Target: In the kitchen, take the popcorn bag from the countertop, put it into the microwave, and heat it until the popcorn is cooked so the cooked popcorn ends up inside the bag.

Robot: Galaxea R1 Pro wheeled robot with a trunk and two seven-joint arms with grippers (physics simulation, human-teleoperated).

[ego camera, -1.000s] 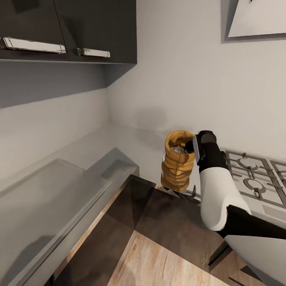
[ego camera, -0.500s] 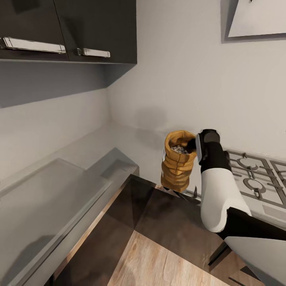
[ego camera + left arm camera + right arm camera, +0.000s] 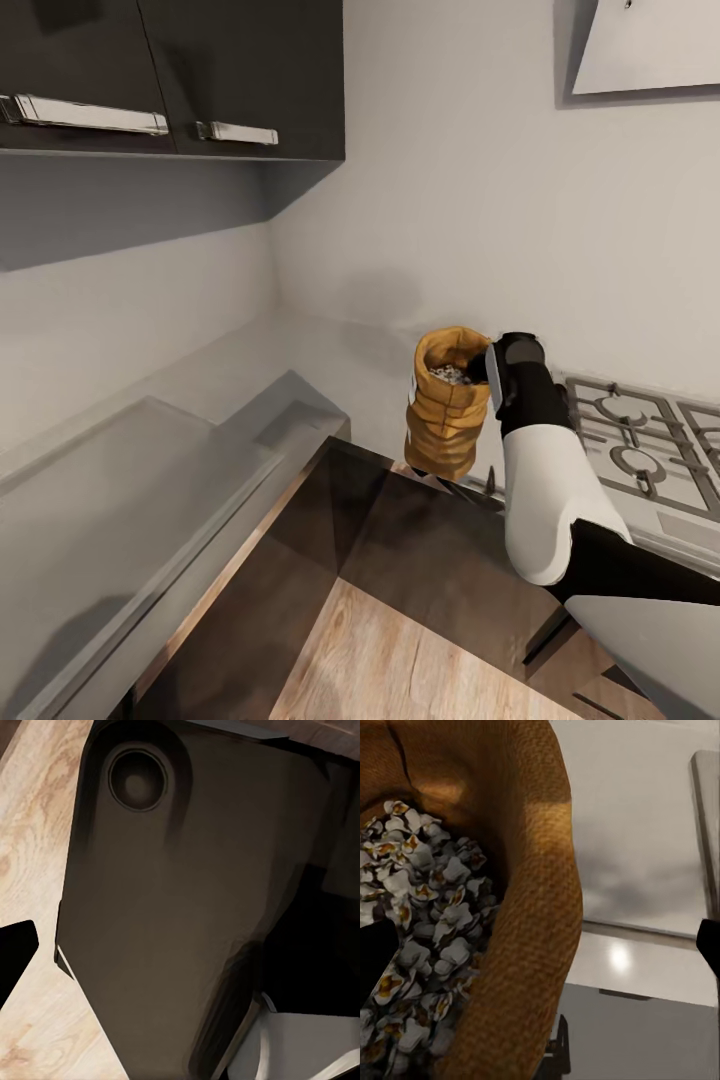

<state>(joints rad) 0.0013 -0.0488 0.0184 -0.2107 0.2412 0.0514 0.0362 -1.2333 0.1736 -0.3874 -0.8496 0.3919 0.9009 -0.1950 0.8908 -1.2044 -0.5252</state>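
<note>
The right gripper's (image 3: 484,368) fingers are hidden behind the bag's (image 3: 446,405) rim in the head view, so how they stand cannot be read there. In the right wrist view the bag (image 3: 536,907) is cut off by the picture's edges; one dark finger (image 3: 375,960) lies inside among the popcorn (image 3: 427,945), the other (image 3: 711,945) outside the wall, both clipped by the frame. The bag's base hides part of the countertop (image 3: 300,380) edge behind it. The hob (image 3: 640,440), beside the bag, runs off the picture's edge. In the left wrist view, a dark blurred body (image 3: 172,907) covers most of the floor (image 3: 37,825); what it is cannot be told.
</note>
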